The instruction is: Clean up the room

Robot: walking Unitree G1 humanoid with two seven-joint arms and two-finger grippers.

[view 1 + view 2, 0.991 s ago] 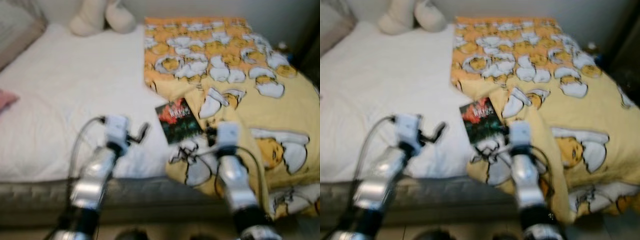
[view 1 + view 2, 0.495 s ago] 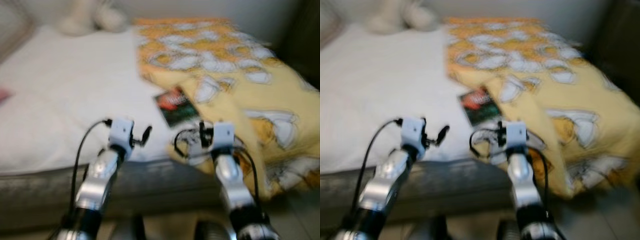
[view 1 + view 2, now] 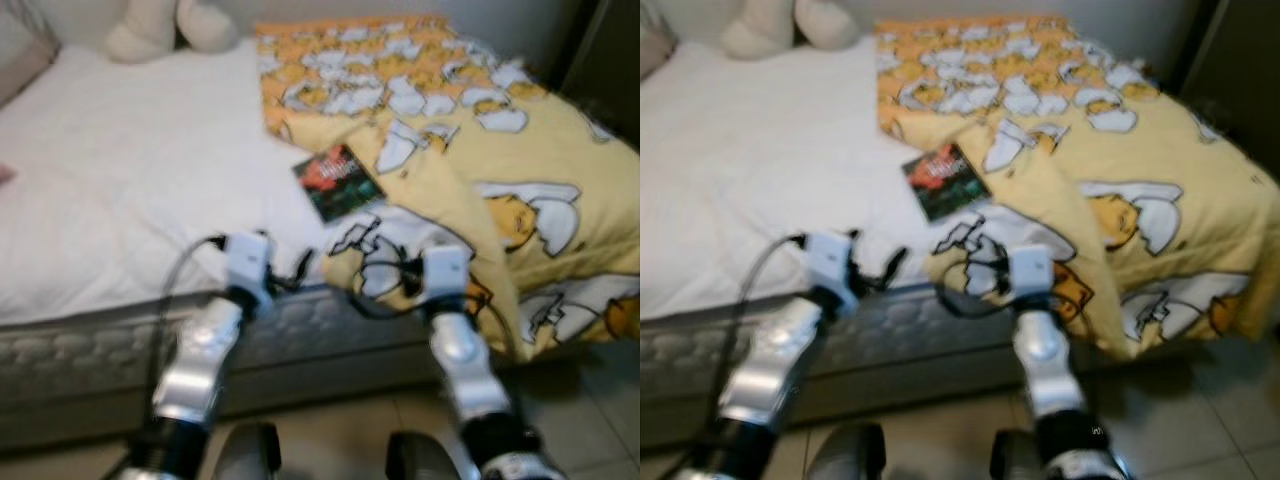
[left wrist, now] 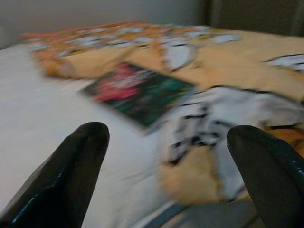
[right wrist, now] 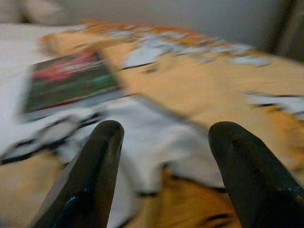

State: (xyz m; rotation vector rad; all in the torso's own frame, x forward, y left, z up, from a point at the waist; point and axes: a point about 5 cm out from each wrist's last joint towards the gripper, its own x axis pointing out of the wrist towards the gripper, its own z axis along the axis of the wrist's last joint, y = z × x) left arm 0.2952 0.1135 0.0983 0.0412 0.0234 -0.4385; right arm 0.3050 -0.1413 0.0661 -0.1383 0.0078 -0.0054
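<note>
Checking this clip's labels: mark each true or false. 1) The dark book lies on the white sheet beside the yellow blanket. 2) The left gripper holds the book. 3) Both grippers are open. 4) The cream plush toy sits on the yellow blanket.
1) True: the dark red-and-green book lies on the white bed sheet at the edge of the yellow egg-print blanket.
2) False: the left gripper is empty, short of the book.
3) True: the right gripper is open too.
4) False: the cream plush toy sits on the sheet.

Book [image 3: 338, 181] cover lettering blurred, one corner tucked under yellow blanket [image 3: 500, 150].
</note>
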